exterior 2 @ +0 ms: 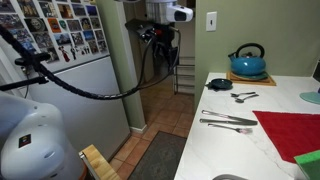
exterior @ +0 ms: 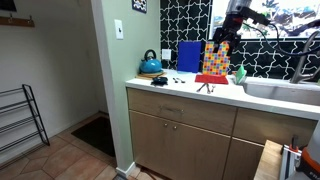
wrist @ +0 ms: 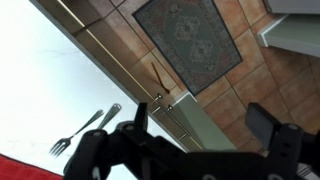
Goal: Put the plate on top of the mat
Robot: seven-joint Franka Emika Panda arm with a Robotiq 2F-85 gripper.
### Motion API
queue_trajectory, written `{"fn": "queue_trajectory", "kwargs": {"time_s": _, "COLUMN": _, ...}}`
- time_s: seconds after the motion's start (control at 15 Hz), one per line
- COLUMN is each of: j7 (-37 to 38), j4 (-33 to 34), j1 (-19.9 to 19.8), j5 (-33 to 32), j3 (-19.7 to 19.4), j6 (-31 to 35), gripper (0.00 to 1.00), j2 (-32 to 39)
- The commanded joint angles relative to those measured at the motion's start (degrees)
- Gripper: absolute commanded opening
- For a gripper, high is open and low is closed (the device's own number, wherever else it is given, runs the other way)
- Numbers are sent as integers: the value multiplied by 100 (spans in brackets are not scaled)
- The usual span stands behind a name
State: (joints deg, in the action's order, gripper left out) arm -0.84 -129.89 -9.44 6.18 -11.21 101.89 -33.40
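Note:
The red mat (exterior 2: 290,130) lies flat on the white counter; it also shows in an exterior view (exterior: 212,78) and as a red corner in the wrist view (wrist: 15,166). A square wooden board shows under the teal kettle (exterior 2: 247,60), at the far end of the counter. My gripper (wrist: 200,125) is open and empty. It hangs high above the counter's edge in both exterior views (exterior: 222,40) (exterior 2: 160,38), well apart from the plate and the mat.
A dark bowl (exterior 2: 219,84), spoons (exterior 2: 243,97), a fork (exterior 2: 230,118) and a knife (exterior 2: 225,126) lie between the kettle and the mat. An upright blue board (exterior: 188,57) and a multicoloured board (exterior: 213,58) stand behind. A sink (exterior: 285,90) is beside them.

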Motion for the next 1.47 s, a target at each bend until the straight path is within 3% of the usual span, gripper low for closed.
{"fn": "queue_trajectory", "kwargs": {"time_s": 0.0, "j7": 618, "j4": 920, "j1": 64, "j5": 827, "j3": -88, "j6": -122, "gripper": 100, "j2": 962}}
{"fn": "queue_trajectory", "kwargs": {"time_s": 0.6, "j7": 3433, "j4": 2421, "j1": -26, "j5": 1252, "j3": 357, "j6": 661, "gripper": 100, "j2": 3032}}
{"fn": "queue_trajectory", "kwargs": {"time_s": 1.07, "j7": 5656, "j4": 3222, "j1": 170, "j5": 851, "j3": 365, "j6": 1677, "gripper": 100, "j2": 4121}}
{"fn": "queue_trajectory", "kwargs": {"time_s": 1.27, "j7": 6139, "j4": 3422, "j1": 287, "j5": 200, "j3": 308, "j6": 1689, "gripper": 100, "j2": 4455}}
{"fn": "queue_trajectory", "kwargs": {"time_s": 1.33, "j7": 5793, "j4": 3228, "j1": 217, "j5": 578, "j3": 350, "j6": 1707, "gripper": 100, "j2": 4223}}
{"fn": "queue_trajectory", "kwargs": {"time_s": 1.4, "j7": 5841, "j4": 3264, "j1": 235, "j5": 520, "j3": 351, "j6": 1710, "gripper": 100, "j2": 4302}}
